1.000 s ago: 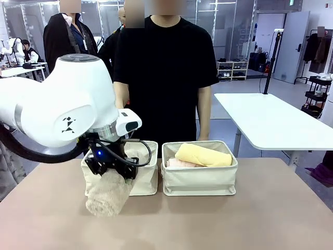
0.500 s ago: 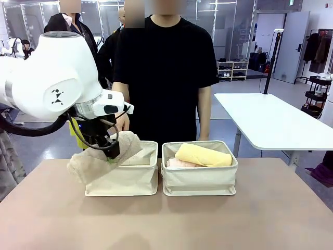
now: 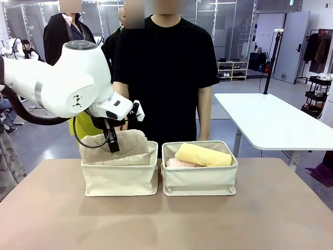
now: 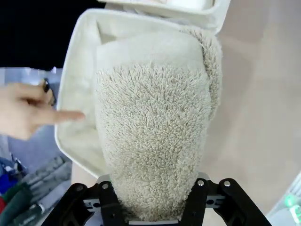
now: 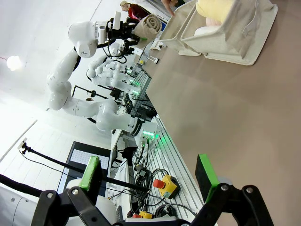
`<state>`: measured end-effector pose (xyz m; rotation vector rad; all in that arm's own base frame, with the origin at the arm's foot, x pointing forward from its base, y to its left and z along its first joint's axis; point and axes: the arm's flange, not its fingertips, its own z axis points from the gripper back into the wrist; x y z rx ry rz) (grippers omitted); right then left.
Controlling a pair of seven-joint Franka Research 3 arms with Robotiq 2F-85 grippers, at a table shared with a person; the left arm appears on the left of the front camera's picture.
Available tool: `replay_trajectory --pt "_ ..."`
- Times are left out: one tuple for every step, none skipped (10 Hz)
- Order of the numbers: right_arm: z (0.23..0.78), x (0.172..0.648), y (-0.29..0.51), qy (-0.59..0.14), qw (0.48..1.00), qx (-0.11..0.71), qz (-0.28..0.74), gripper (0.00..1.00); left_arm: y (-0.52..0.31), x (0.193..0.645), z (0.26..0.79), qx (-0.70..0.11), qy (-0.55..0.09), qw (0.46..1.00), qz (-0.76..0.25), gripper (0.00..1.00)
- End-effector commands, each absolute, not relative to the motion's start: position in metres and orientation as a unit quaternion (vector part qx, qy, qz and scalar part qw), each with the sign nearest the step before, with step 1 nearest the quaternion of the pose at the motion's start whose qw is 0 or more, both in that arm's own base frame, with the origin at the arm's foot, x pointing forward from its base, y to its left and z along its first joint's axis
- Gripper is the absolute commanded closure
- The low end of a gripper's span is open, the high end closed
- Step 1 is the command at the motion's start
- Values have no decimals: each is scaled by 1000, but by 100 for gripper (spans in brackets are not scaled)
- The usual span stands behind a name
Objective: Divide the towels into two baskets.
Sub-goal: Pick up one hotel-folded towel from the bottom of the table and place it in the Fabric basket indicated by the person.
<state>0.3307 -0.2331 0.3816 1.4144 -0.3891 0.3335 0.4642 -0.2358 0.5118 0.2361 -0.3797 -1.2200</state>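
Left gripper point(image 3: 112, 141) was clamped on the beige towel point(image 4: 153, 127) over the left basket point(image 3: 120, 179); released off-centre, it'd probably catch the rim and roll out. Right gripper point(image 5: 148, 175) was wide open.

Two cream canvas baskets stand side by side: the left basket point(image 3: 120, 177) directly under the left gripper point(image 3: 111, 141), and the right basket point(image 3: 199, 177) just to that gripper's right. Three towels can be counted: a beige towel point(image 3: 117, 146) clamped in the left gripper, and a yellow towel point(image 3: 203, 154) lying over a pink towel point(image 3: 179, 163) in the right basket.
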Motion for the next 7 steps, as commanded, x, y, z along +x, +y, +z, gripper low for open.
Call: replay_trajectory --pt "383 329 -232 -176 730 642 153 0 -239 490 507 116 -176 779 -591 52" --pt "383 329 -232 -176 730 642 153 0 -242 506 501 115 -158 780 -595 52" --pt "383 329 -232 -176 730 642 153 0 -243 520 495 104 -151 784 -593 52" --pt "383 329 -232 -176 730 642 153 0 -242 533 487 105 -140 785 -595 52" --pt "383 329 -232 -176 730 642 153 0 -241 545 480 101 -138 781 -600 52" --pt "383 329 -232 -176 730 642 153 0 -239 559 472 99 -130 785 -598 52" --pt "383 329 -232 -176 730 642 153 0 -239 567 464 102 -123 786 -597 52"
